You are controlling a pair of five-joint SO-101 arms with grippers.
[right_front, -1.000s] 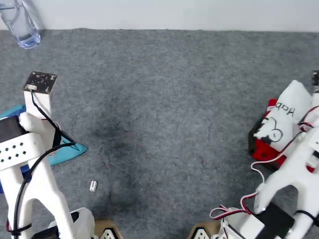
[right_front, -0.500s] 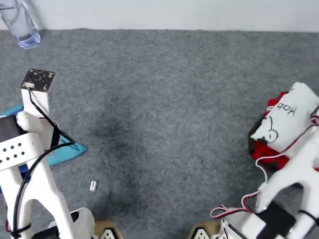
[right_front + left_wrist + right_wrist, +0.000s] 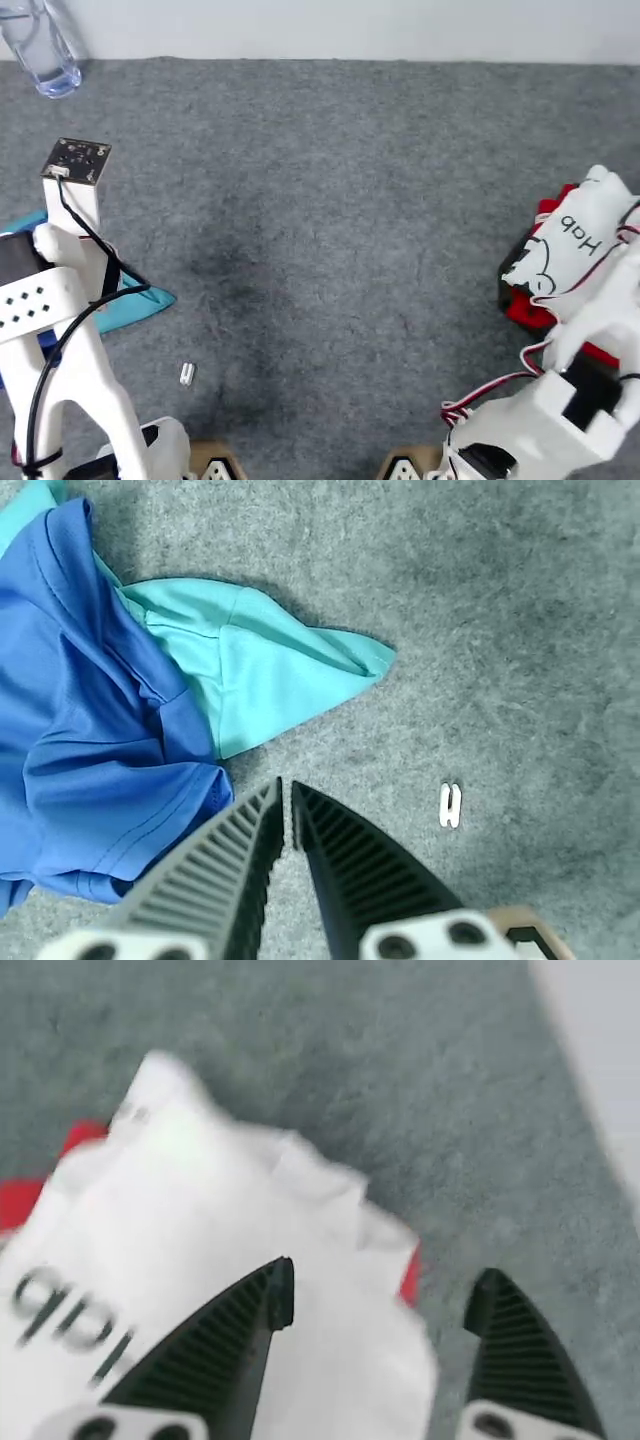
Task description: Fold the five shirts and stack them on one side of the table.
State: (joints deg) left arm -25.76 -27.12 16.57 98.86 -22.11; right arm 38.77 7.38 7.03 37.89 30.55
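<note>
Lying beneath spread right tool (image 3: 388, 1275): white shirt (image 3: 200, 1210).

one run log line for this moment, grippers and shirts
left gripper shut, beside blue shirt and teal shirt | right gripper open over white shirt | white shirt atop red shirt

Closed left claw (image 3: 286, 786) hovers beside blue shirt (image 3: 90, 730) lying over teal shirt (image 3: 265, 665).

Grey, felt-like table (image 3: 360, 180) across the whole scene. Clear container (image 3: 40, 52) upright at a far corner, by the white wall (image 3: 400, 28). Small white clip (image 3: 187, 374) lying flat toward the near edge.
</note>
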